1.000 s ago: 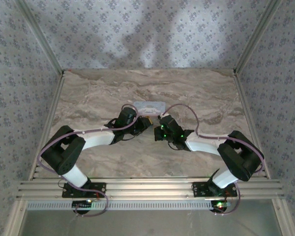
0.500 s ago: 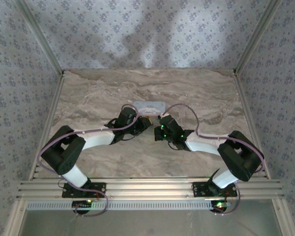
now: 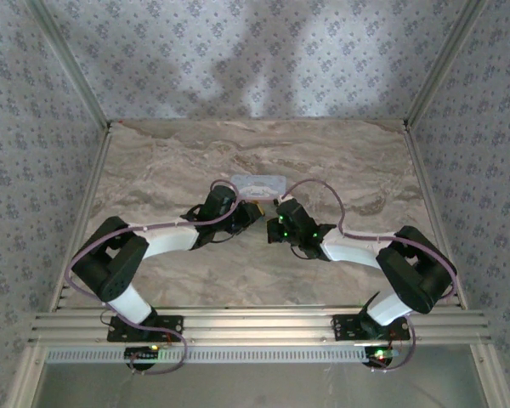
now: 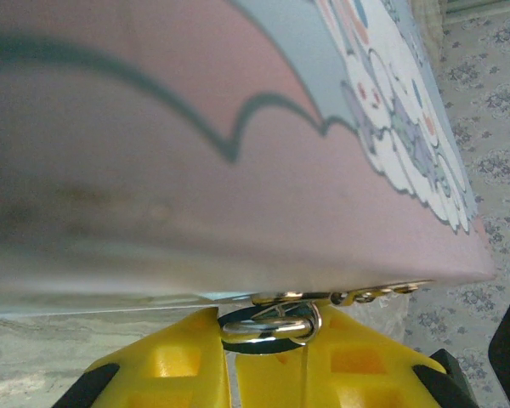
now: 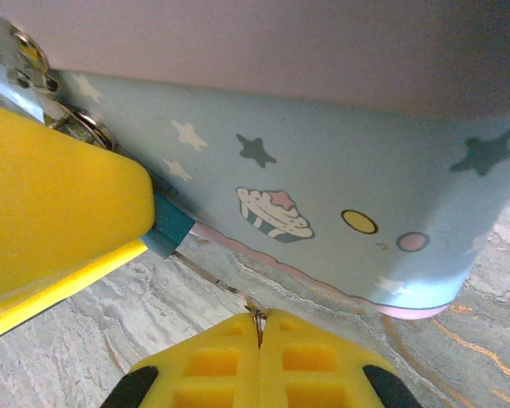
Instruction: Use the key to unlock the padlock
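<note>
We are clamping our left fingers (image 4: 157, 367) on the teal padlock (image 5: 170, 226), hanging at the pale blue picture tin (image 5: 340, 161) just above them. Our right fingers (image 5: 310, 367), pressed together, are pinching the thin key (image 5: 257, 318), which is slanting from their tips toward the padlock.

Left arm (image 3: 166, 238): rises from the near-left base, elbow bent, forearm reaching right and far toward centre. Left gripper (image 3: 255, 213): fingers narrowly parted, clamped on the padlock (image 5: 172, 223).

Right arm (image 3: 353, 249): mirrors it, forearm reaching left. Right gripper (image 3: 277, 210): fingers pressed together, pinching the key (image 5: 254, 313).

The gripper tips face each other, just beside one another.
</note>
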Motion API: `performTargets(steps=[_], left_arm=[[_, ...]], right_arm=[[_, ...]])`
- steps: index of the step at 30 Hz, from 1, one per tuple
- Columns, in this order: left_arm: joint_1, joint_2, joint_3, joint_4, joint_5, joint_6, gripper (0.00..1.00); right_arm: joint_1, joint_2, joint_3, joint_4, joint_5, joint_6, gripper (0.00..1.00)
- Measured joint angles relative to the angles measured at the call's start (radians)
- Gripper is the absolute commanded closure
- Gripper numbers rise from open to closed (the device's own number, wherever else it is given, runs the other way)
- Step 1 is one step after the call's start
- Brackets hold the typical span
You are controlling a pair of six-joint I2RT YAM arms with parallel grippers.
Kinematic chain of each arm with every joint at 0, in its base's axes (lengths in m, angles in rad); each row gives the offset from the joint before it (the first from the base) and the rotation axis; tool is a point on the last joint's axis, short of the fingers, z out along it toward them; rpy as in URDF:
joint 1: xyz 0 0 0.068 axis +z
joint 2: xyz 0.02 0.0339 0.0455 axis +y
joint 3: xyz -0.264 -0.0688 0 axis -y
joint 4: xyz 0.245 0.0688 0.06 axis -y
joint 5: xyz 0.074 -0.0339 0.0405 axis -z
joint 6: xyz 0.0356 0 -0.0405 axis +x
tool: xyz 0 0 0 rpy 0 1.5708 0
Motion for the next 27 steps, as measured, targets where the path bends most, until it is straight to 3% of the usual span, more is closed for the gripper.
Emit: performTargets(steps=[27], left_arm=[[-0.005, 0.006, 0.002, 0.003, 0.0, 0.0, 0.9]], right_arm=[[-0.011, 0.0, -0.002, 0.001, -0.001, 0.011, 1.0]])
